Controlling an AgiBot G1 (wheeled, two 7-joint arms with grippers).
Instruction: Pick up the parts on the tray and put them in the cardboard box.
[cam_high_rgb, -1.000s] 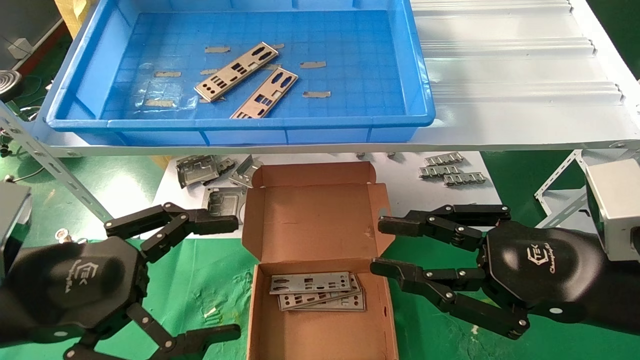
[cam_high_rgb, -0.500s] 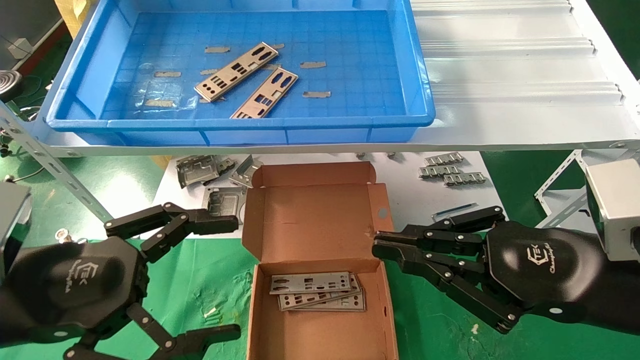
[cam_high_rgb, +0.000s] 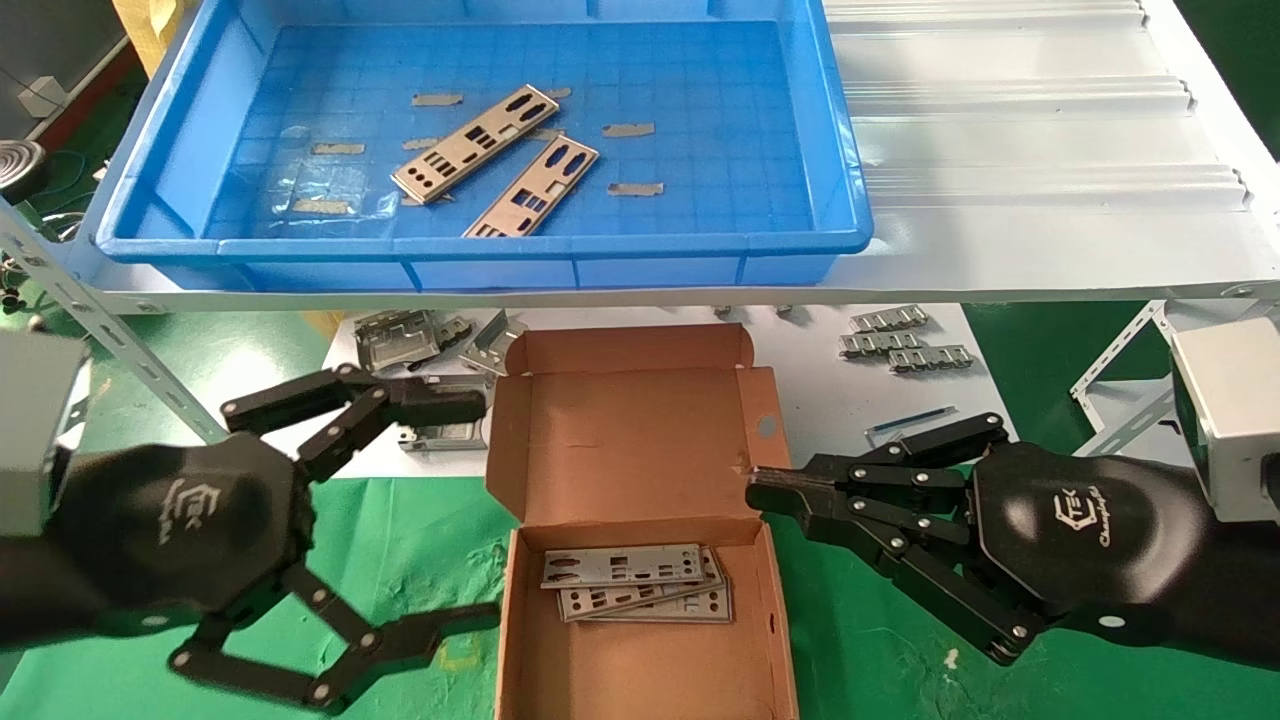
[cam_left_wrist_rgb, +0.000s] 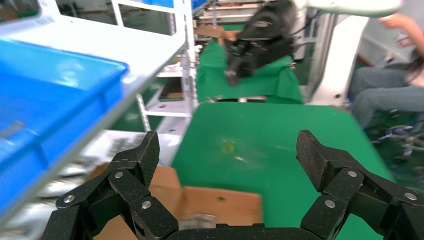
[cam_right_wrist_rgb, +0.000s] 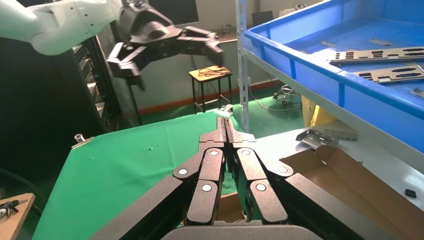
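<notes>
Look first at the black housings: each gripper body carries a white hexagonal logo with "TEK" beside it and a line of script under it that is too small to read. No other writing shows.

The blue tray (cam_high_rgb: 150, 215) sits on the white shelf (cam_high_rgb: 1040, 150) and holds two silver I/O plates (cam_high_rgb: 474, 143) lying side by side near its middle, the nearer one (cam_high_rgb: 532, 187) angled toward the front wall, with small grey tape strips (cam_high_rgb: 628, 129) scattered over the gridded floor. Below it, the cardboard box (cam_high_rgb: 520, 620) stands with its flap lid up, and a loose stack of plates (cam_high_rgb: 634, 582) lies in its far end.

Your left gripper (cam_high_rgb: 490, 510) hovers just left of the box with its fingers spread wide. Your right gripper (cam_high_rgb: 752, 487) sits at the box's right wall, fingers pressed together and holding nothing. Grey metal frames (cam_high_rgb: 400, 340) lie on the white sheet behind the box.
</notes>
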